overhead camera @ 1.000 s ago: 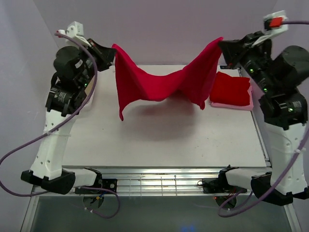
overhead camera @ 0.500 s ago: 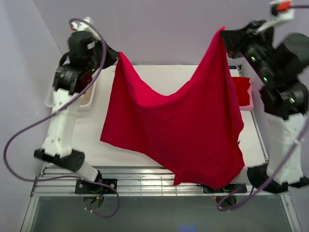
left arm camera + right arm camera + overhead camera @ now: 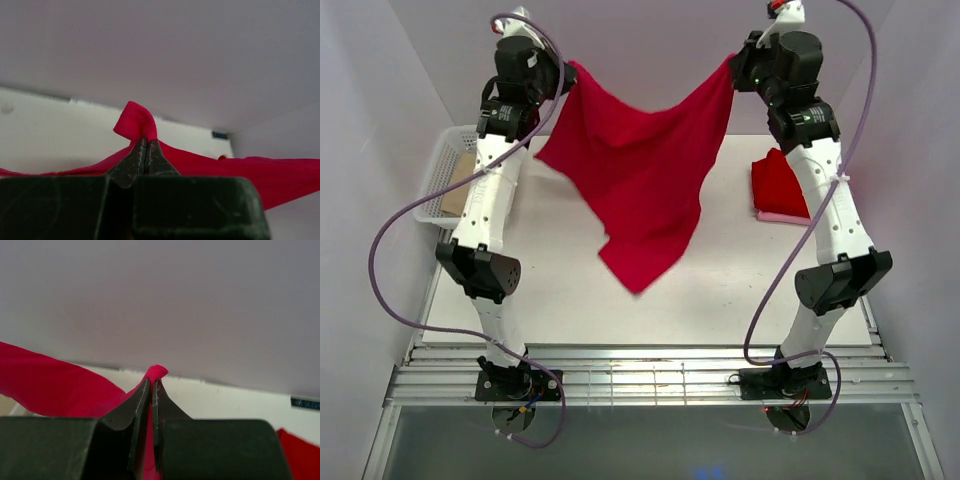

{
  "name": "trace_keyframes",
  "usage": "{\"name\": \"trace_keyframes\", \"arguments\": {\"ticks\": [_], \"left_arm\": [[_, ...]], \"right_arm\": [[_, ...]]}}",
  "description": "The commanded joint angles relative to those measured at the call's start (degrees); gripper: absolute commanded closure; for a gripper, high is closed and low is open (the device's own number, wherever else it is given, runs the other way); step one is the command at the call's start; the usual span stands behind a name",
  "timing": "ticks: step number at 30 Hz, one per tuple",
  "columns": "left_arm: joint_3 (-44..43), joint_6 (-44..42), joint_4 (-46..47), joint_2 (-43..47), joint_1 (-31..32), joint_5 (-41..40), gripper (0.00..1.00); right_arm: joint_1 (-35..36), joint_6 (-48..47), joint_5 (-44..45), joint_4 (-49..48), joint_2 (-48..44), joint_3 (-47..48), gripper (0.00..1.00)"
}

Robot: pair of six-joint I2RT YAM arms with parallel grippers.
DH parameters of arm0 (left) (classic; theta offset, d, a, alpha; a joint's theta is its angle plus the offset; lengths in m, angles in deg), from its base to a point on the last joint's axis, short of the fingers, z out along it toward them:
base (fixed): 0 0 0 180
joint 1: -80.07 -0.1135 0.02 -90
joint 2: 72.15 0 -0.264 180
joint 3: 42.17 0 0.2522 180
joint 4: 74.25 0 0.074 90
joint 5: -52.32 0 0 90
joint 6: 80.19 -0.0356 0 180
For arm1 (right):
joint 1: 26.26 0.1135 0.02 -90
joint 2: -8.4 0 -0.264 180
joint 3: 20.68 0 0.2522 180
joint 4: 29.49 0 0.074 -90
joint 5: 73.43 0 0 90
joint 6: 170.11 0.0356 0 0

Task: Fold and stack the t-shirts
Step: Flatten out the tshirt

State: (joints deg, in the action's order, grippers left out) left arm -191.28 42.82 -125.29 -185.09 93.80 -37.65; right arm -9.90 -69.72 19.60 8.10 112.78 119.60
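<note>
A bright red t-shirt (image 3: 640, 175) hangs spread in the air above the back of the table, its lowest corner dangling near the middle. My left gripper (image 3: 570, 72) is shut on its upper left corner, and in the left wrist view a fold of t-shirt (image 3: 135, 122) pokes out past the closed left gripper (image 3: 145, 140). My right gripper (image 3: 732, 68) is shut on the upper right corner; a small red tuft of the t-shirt (image 3: 157, 371) shows above the tips of the right gripper (image 3: 151, 382). A folded red t-shirt (image 3: 778, 185) lies at the right back.
A pale pink piece (image 3: 785, 215) lies under the folded shirt. A white basket (image 3: 438, 180) holding a tan sheet stands at the table's left edge. Both arms stand tall, reaching up and back. The white table (image 3: 720, 300) lies below.
Both arms have moved lower, still holding the shirt high off the table. The cloth, which billowed forward half a second ago, now hangs further back and narrower. The basket is uncovered.
</note>
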Motion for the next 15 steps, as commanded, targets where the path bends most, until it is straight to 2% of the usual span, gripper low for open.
{"name": "trace_keyframes", "arguments": {"ticks": [1,5,8,9,11,12,13,15], "left_arm": [[-2.3,-2.0,20.0,11.6,0.3,0.8,1.0],[1.8,-4.0,25.8,15.6,0.2,0.8,1.0],[10.7,-6.2,29.0,20.5,0.2,-1.6,1.0],[16.3,-7.0,30.1,21.8,0.2,-1.9,1.0],[22.9,-9.1,31.0,25.6,0.2,-2.2,1.0],[30.6,-9.8,31.8,26.9,0.2,-2.2,1.0],[35.0,-10.2,32.5,28.0,0.2,-2.0,1.0],[43.5,-11.2,34.6,31.2,0.2,-0.1,1.0]], "right_arm": [[-0.6,-4.9,1.9,-21.4,-8.3,4.5,0.92],[-0.8,-6.8,0.9,-27.2,-10.3,4.4,0.92],[-0.8,-7.7,-0.8,-27.2,-12.8,0.8,0.92],[-0.8,-8.1,-1.4,-26.4,-14.4,-1.1,0.92],[-0.8,-8.4,-2.4,-21.8,-15.9,-7.4,0.92],[-0.8,-8.5,-4.2,-20.3,-18.0,-10.3,0.92],[-0.7,-8.2,-5.8,-19.6,-19.4,-18.5,0.92],[-0.7,-7.5,-7.7,-19.2,-24.1,-28.6,0.92]]}}
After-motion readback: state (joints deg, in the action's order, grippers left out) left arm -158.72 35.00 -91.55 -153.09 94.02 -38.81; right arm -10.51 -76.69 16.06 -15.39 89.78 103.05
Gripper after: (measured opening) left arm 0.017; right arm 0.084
